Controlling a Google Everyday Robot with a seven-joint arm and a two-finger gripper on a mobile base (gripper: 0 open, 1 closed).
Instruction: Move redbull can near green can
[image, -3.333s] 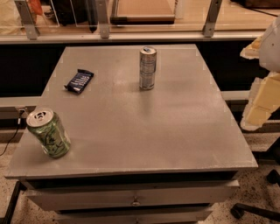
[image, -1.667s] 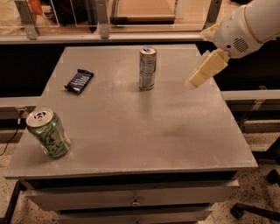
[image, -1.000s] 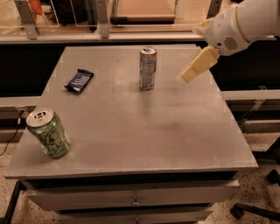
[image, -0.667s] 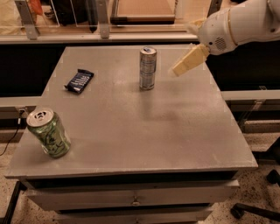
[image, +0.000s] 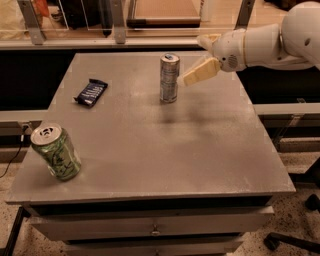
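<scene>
- tall slim silver-and-blue redbull can (image: 169, 77) with a silver top: upright, toward the far edge of the desk (image: 200, 150), roughly midway along that edge. nothing touches it.
- stout light-green green can (image: 56, 152) with dark scribbles and a silver pull-tab top: at the near left corner of the desk, leaning a little, close to the left edge. well apart from the redbull can, with most of the desk diagonal between them.
- flat dark-blue wrapped snack bar (image: 91, 92): near the far left corner, between the two cans but off to the side. not part of the job.
- cream-coloured claw (image: 198, 73) on a white rounded arm (image: 265, 42): reaching in from the far right corner, hanging just beside the redbull can at about upper-body height. a sliver of gap shows, so no contact. it grasps nothing. it is spread wide.
- why so placed, as a judgement: the claw sits level with the can's upper half because a side-on grip there suits a tall, narrow can that tips easily.
- step in hand, likely: the approach before the grasp. the carry to the near left corner is not yet begun.
- risk: a nudge from the right could topple the can toward the snack bar.
</scene>
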